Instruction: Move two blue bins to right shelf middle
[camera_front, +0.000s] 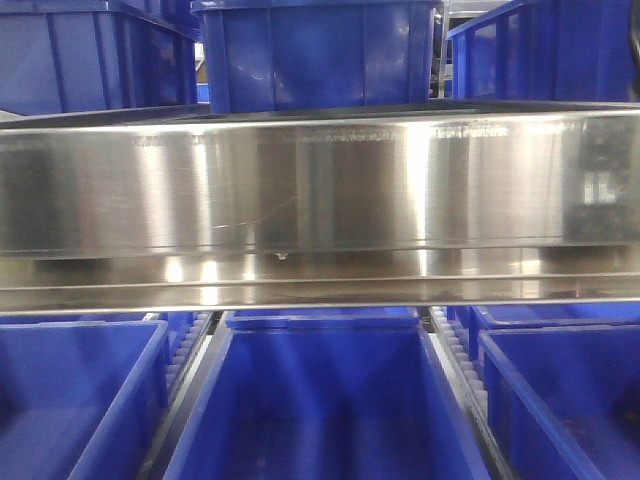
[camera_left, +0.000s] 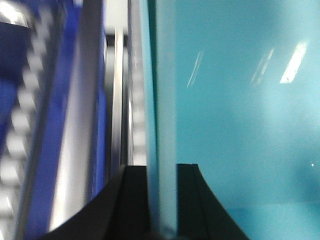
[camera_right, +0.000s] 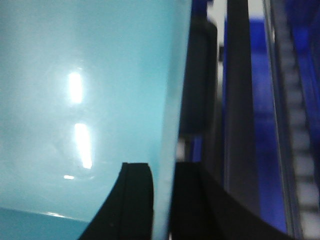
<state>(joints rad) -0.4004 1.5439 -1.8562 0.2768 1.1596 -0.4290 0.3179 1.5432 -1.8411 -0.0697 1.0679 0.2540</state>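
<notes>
Front view: the steel beam (camera_front: 320, 200) hides the bases of the upper bins (camera_front: 320, 50); the bottom edge cuts off the lower bins (camera_front: 320, 400). Left wrist view: the roller track (camera_left: 20, 125) is blurred. Wrist views: only one bin wall (camera_left: 240, 125) shows; the frame edges cut off the rest.

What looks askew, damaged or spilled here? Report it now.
Nothing major. The brushed steel shelf beam has one small drip-like mark on its lower lip. The blue plastic bins below sit in line. The left end effector and right end effector each clamp a teal-looking bin wall squarely.
</notes>
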